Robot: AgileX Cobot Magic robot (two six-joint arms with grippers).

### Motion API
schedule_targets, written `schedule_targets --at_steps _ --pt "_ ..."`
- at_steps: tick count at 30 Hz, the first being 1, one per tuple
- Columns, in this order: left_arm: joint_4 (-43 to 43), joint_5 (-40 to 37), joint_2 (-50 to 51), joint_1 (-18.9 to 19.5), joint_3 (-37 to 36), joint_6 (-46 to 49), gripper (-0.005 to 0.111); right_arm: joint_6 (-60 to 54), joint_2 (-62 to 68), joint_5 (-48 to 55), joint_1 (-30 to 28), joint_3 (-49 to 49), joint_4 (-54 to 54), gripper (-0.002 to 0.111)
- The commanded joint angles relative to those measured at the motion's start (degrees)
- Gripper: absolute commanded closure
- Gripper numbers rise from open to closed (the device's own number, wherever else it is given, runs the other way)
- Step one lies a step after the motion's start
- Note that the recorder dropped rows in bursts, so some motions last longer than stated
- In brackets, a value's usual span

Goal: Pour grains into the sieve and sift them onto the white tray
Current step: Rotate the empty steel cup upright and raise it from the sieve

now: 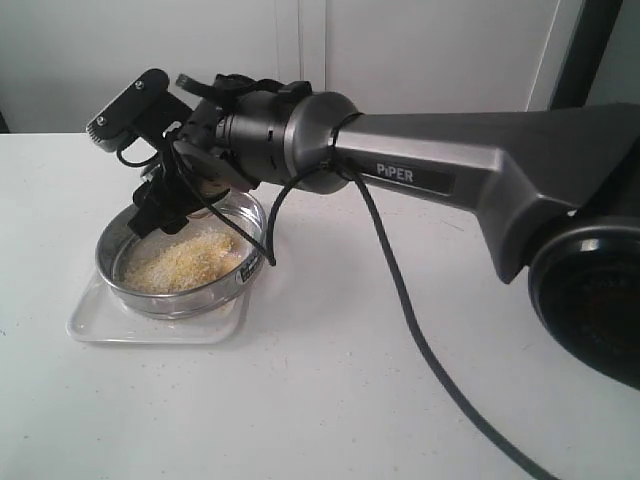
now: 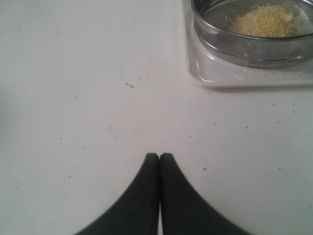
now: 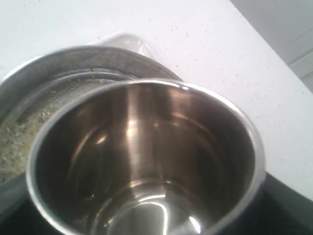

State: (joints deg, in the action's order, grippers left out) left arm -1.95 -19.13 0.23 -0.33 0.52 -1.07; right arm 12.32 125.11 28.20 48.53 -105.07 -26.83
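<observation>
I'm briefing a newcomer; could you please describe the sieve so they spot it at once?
On the white table, find the white tray under the right claw. The sieve stands on it: a wide, shallow steel ring with mesh bottom holding yellowish grains, unlike the deep, empty cup the claw holds.

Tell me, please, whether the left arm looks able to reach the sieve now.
Probably yes: only bare table lies between the shut left hand and the sieve, though the steel cup in the right hand hangs over it.

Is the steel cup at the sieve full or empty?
Empty: the cup shows bare shiny walls and bottom inside, while the grains lie in the sieve.
</observation>
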Motion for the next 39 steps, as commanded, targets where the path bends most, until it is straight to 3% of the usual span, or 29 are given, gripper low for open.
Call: schedule_targets --at_steps 1,11,27,39 --pt "-0.1 -0.4 -0.2 -0.4 -0.5 -0.2 0.107 -2.3 -1.0 -3.9 -1.6 0.1 6.7 0.108" --pt "-0.1 -0.4 -0.2 -0.4 -0.5 -0.2 0.107 -5.0 -1.2 -14.0 -3.6 4.7 21.3 0.108" --pt "-0.1 -0.4 -0.2 -0.4 -0.5 -0.2 0.107 -38.7 -1.9 -14.5 -5.2 6.5 51.6 0.108" --pt "-0.1 -0.4 -0.2 -0.4 -0.5 -0.2 0.107 -41.0 -6.1 -11.1 -5.8 7.3 51.8 0.108"
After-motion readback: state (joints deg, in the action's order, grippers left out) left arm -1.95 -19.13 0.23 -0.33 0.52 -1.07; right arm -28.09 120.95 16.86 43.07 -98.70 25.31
